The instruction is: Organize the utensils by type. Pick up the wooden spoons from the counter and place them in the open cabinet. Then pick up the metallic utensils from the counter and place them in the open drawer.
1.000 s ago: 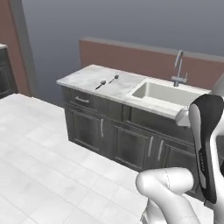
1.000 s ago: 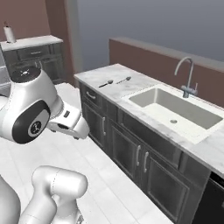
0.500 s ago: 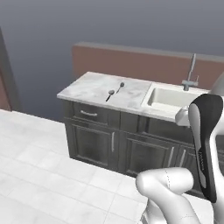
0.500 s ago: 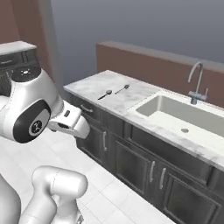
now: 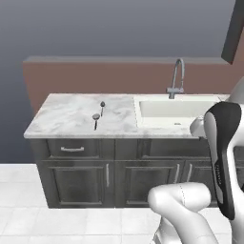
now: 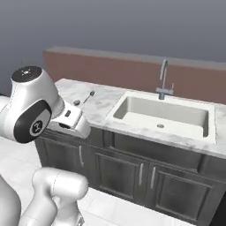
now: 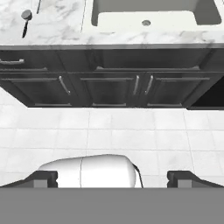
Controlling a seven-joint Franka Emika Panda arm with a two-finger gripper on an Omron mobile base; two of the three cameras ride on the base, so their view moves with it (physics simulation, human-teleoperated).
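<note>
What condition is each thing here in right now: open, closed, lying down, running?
Gripper: open, holding nothing.
Two metallic utensils: lying flat on the counter, apart from each other.
Drawer: closed.
Base cabinet doors: closed.
Faucet: no water running.
Sink: empty.

White arm (image 5: 178,205), dark joints.

We can make out a spoon among the two metallic utensils (image 5: 98,115); both show in our right base view.
</note>
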